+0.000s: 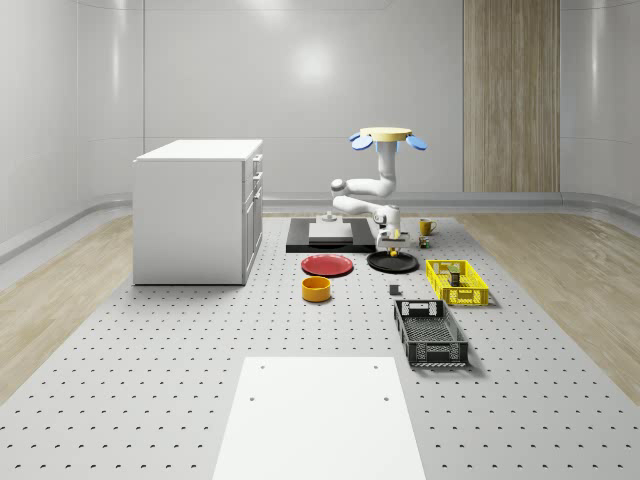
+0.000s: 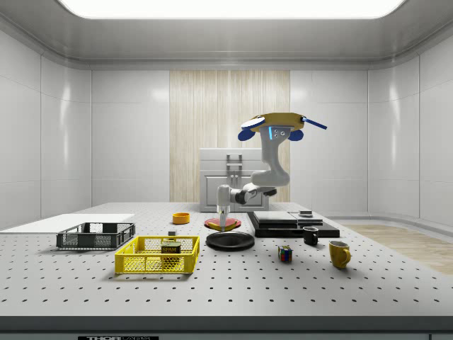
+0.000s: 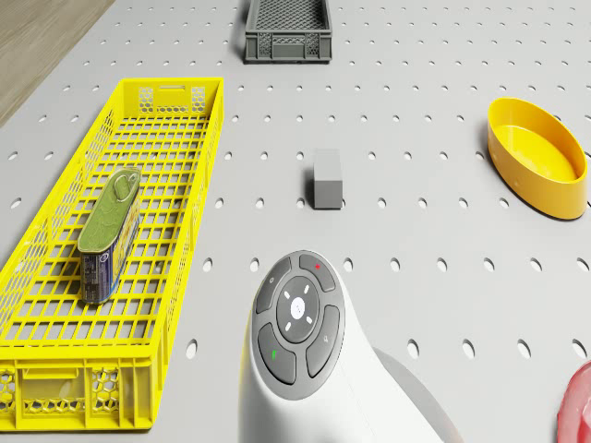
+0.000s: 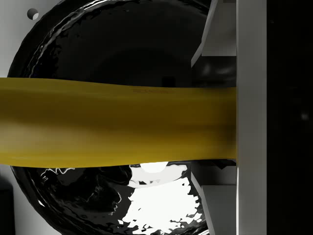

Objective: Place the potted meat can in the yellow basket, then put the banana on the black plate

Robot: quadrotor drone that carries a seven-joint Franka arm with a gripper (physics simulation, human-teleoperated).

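The drone [image 1: 390, 135] hovers over the far part of the table, its arm bent down toward the black plate [image 1: 392, 262]. My gripper [image 1: 393, 238] is low over that plate [image 2: 229, 241], shut on the banana [image 4: 117, 122]. In the wrist view the banana runs across the glossy plate [image 4: 122, 44], pinched between the fingers [image 4: 210, 29]. Whether the banana touches the plate I cannot tell. The potted meat can [image 3: 109, 235] stands upright inside the yellow basket [image 3: 208, 138]. That basket [image 1: 457, 282] stands to the whole-scene view's right of the plate.
A red plate [image 1: 327, 265] and an orange bowl [image 1: 316, 289] lie left of the black plate. A small grey block [image 3: 326, 178] and a dark basket [image 1: 430, 333] sit nearer the front. Behind are a white cabinet [image 1: 200, 210], a black platform [image 1: 325, 235], mugs [image 2: 340, 253] and a puzzle cube [image 2: 284, 253].
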